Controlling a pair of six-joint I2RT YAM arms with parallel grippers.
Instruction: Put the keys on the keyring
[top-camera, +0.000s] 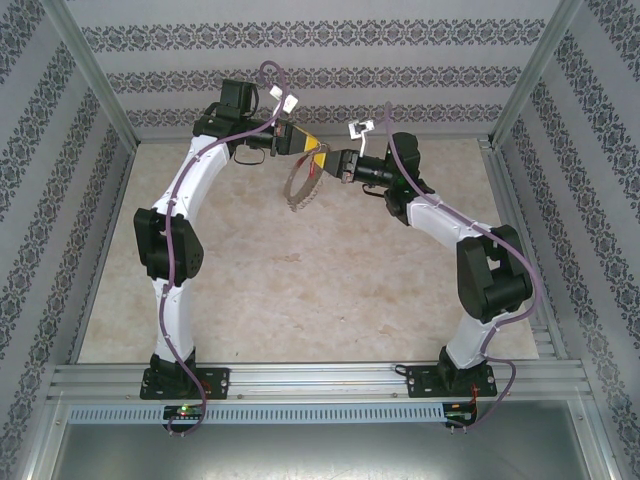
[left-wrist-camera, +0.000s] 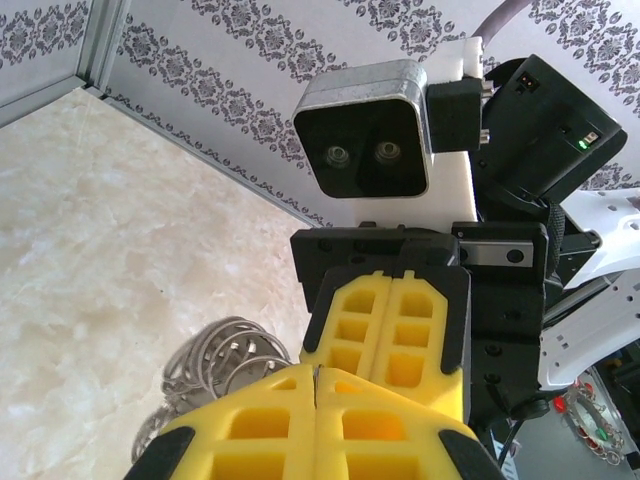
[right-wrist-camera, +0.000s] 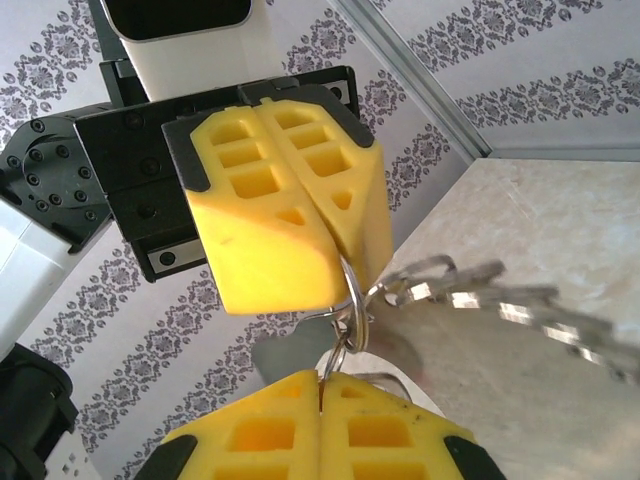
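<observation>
Left gripper (top-camera: 311, 142) and right gripper (top-camera: 332, 163) nearly meet tip to tip high above the table (top-camera: 300, 300), each with its yellow pads pressed together. From the right wrist, the right gripper (right-wrist-camera: 322, 385) shows a tight seam at the bottom of the view. The left gripper (right-wrist-camera: 338, 265) points down at it from just above, its pads equally tight.

Between the two tips runs the thin wire of the keyring (right-wrist-camera: 350, 300). It comes out from between the left gripper's pads and goes down into the seam of the right gripper's pads, so both pinch it. Beside the tips, out over the table, a string of silvery metal pieces (right-wrist-camera: 480, 298) trails off along the wire, blurred at its end. A flat grey shape sits just behind the pinch, too blurred to name.

From above, the keyring (top-camera: 293, 195) hangs as a loop below the left gripper's tip, clear of the table, with its fringe along the lower edge.

From the left wrist, the left gripper (left-wrist-camera: 315, 385) covers the lower part of the bunched keyring (left-wrist-camera: 225, 350), which lies just to the side of its pads. The right gripper (left-wrist-camera: 388, 340) faces it head-on, almost touching, with its wrist camera (left-wrist-camera: 375, 130) above and the patterned wall (left-wrist-camera: 230, 90) behind.
</observation>
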